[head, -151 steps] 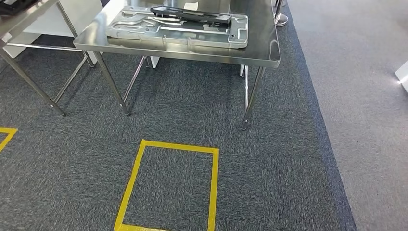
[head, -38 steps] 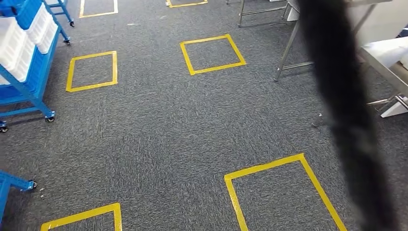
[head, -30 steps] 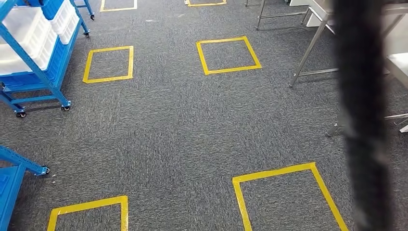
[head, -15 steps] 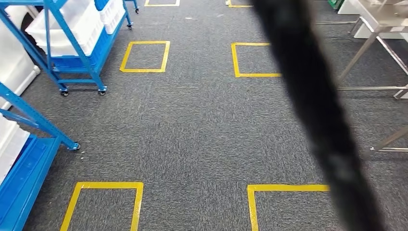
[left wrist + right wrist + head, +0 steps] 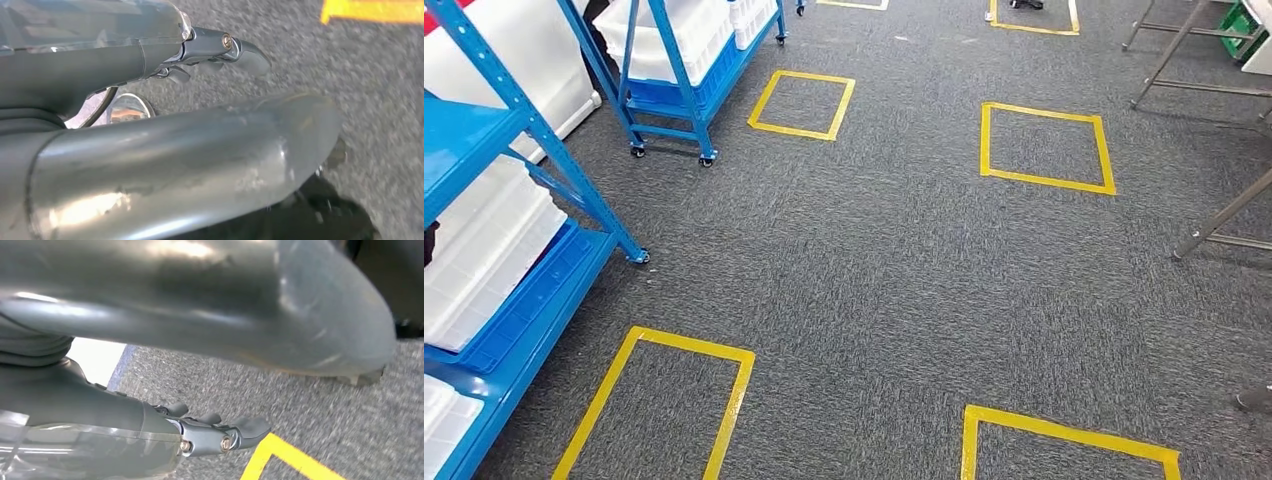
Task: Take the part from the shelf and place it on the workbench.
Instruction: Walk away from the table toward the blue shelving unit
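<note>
From the head view, a blue steel shelf rack (image 5: 519, 110) stands at the left on dark grey carpet (image 5: 874, 260), loaded with white plastic bins (image 5: 479, 245). A second blue wheeled rack (image 5: 686, 75) sits behind it, also holding white bins. Yellow tape squares (image 5: 1044, 148) mark the carpet, and thin metal desk legs (image 5: 1224, 215) enter at the right. I cannot tell which bin holds the part.

In the left wrist view, the left hand (image 5: 210, 50) hangs over the carpet, fingers loosely extended, grasping nothing.

In the right wrist view, the right hand (image 5: 220, 432) likewise hangs released above a yellow tape corner (image 5: 280, 457).
</note>
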You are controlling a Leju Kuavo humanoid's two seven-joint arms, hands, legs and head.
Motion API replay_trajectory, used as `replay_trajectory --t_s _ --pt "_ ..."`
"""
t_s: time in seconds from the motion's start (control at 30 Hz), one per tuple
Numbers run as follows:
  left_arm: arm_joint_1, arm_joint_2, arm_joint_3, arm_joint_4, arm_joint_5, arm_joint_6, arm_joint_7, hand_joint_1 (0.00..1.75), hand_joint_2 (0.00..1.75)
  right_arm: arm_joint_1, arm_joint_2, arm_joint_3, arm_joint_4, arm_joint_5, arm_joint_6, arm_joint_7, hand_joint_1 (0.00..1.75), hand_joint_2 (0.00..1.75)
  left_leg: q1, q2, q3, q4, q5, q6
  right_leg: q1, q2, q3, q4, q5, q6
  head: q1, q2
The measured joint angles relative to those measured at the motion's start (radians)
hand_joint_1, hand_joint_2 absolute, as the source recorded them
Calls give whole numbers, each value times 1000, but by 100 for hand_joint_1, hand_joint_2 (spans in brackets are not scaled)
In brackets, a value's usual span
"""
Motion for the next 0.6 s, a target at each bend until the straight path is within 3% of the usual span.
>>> replay_trajectory --t_s 0.03,0.1,0.17,0.2,0.23,0.27,0.33,0.4,0.43,0.5,0.53,0.6 --pt "0 0 0 0 0 0 0 0 0 -1 0 0 0 0 0 0 0 0 3 -11 1 -6 6 5 -3 28 -7 18 -15 6 2 0" --pt "-3 -1 0 0 1 -1 0 0 0 2 0 0 0 0 0 0 0 0 7 -34 -3 -12 15 12 -12 98 -50 114 -75 16 5 0" --pt "-6 -1 0 0 2 -2 0 0 0 6 0 -2 0 0 0 0 0 0 7 -62 -10 -11 20 14 -21 125 -112 243 -128 23 6 0" --pt "-5 -1 0 0 2 -2 0 0 0 7 0 -3 0 0 0 0 0 0 8 -77 -11 -10 21 13 -25 128 -130 275 -130 27 6 0" --pt "-4 -1 0 0 2 -2 0 0 0 7 0 -4 0 0 0 0 0 0 9 -92 -12 -9 22 11 -29 130 -130 270 -111 30 6 0" --pt "-3 -1 0 0 2 -2 0 0 0 7 0 -5 0 0 0 0 0 0 10 -107 -12 -6 22 8 -34 135 -113 228 -76 34 6 0" --pt "-4 -1 0 0 2 -2 0 0 0 9 0 -6 1 0 0 0 0 0 13 -135 -17 6 18 -3 -45 177 -58 99 -6 40 7 0" --pt "-7 -1 1 0 2 -2 0 0 0 10 0 -7 1 0 0 1 0 0 15 -161 -31 17 17 -20 -48 216 -32 29 14 37 9 0" --pt "-8 -1 1 0 2 -2 0 0 0 9 0 -8 2 1 0 1 0 0 17 -173 -38 19 19 -29 -45 219 -32 24 11 31 10 0" --pt "-4 -1 2 0 2 -2 0 0 0 7 0 -8 2 3 0 1 0 0 23 -184 -47 21 22 -41 -41 193 -33 23 15 15 9 0" --pt "-1 -1 4 0 2 -2 1 0 0 7 0 -8 2 5 0 1 0 0 23 -165 -56 36 11 -44 -40 179 -33 19 17 5 7 0" --pt "-2 -1 7 0 2 -3 2 0 0 9 0 -8 2 8 0 2 0 0 21 -101 -97 128 -45 -46 -36 147 -34 15 21 -9 0 0"
